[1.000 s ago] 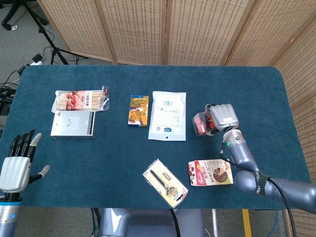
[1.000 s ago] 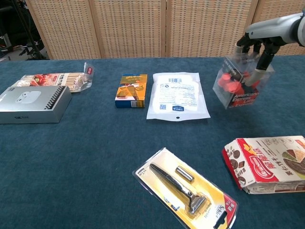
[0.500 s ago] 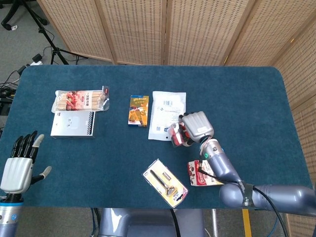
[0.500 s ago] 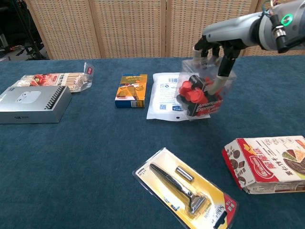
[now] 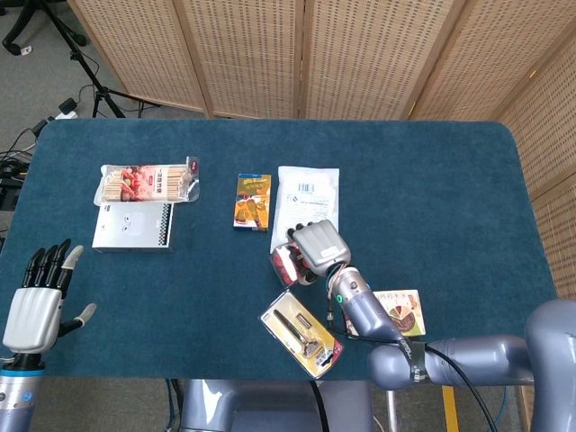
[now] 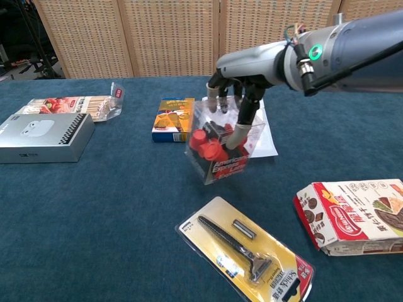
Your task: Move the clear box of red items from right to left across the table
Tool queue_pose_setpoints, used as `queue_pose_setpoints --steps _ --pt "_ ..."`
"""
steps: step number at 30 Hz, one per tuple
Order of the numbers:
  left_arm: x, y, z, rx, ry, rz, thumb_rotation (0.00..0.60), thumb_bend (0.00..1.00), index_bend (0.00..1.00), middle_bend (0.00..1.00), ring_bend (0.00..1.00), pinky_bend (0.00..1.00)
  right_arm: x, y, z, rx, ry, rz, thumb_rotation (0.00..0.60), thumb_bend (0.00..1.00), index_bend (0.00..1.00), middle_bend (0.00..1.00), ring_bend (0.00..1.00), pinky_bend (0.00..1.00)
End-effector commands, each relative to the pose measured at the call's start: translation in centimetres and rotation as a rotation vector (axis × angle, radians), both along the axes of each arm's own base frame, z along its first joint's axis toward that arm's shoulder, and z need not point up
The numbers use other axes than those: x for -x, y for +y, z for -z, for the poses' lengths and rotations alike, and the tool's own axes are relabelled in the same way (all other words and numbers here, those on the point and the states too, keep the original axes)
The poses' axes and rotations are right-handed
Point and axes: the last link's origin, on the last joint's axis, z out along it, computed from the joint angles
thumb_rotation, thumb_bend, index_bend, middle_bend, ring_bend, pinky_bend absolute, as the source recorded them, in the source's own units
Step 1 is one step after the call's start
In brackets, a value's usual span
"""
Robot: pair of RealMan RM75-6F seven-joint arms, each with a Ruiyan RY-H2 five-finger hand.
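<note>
The clear box of red items [image 6: 220, 146] [image 5: 288, 262] hangs tilted above the table's middle, just in front of the white pouch. My right hand [image 6: 235, 100] [image 5: 318, 246] grips it from above, fingers wrapped over its top and front. My left hand [image 5: 36, 301] hovers open off the table's near left edge, fingers spread, holding nothing; the chest view does not show it.
A razor pack [image 6: 244, 251] lies near the front edge, below the box. A white pouch [image 6: 267, 136] and an orange snack box [image 6: 172, 119] lie behind it. A silver box [image 6: 43, 137] and a skewer pack [image 6: 72, 104] sit at far left, a chocolate carton [image 6: 354, 214] at right.
My right hand has carried the clear box leftward from the right side, across the white pouch, to the table's middle. The left hand has barely moved.
</note>
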Motion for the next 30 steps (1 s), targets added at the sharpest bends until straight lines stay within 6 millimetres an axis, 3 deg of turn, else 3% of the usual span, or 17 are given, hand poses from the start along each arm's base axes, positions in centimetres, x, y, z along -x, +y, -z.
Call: queue_pose_setpoints --steps 1,9,21,24,26,30 --pt "0.0 0.0 0.1 0.0 0.008 -0.001 0.6 0.18 0.0 0.0 0.0 0.0 -1.1 0.1 0.7 -0.013 -0.032 -0.008 0.6 0.19 0.63 0.44 0.4 0.44" --pt "0.1 0.1 0.2 -0.001 0.01 -0.004 0.6 0.18 0.0 0.0 0.0 0.0 -2.7 -0.3 2.4 -0.028 -0.061 -0.031 0.6 0.19 0.63 0.44 0.4 0.44" --pt "0.4 0.3 0.3 -0.001 0.014 -0.014 0.6 0.18 0.0 0.0 0.0 0.0 -3.1 -0.6 5.2 -0.046 -0.061 -0.031 0.6 0.18 0.62 0.36 0.38 0.44" --pt "0.5 0.3 0.2 -0.001 0.017 -0.024 0.6 0.18 0.0 0.0 0.0 0.0 -3.0 -0.1 5.7 -0.094 -0.068 -0.013 0.6 0.13 0.46 0.19 0.18 0.36" --pt "0.5 0.3 0.3 0.003 0.018 -0.028 0.6 0.18 0.0 0.0 0.0 0.0 -3.0 0.0 5.7 -0.134 -0.067 -0.002 0.6 0.07 0.29 0.05 0.03 0.2" --pt "0.4 0.3 0.3 0.002 0.017 -0.025 0.6 0.18 0.0 0.0 0.0 0.0 -2.9 0.3 5.7 -0.186 -0.053 0.003 0.6 0.0 0.04 0.0 0.0 0.01"
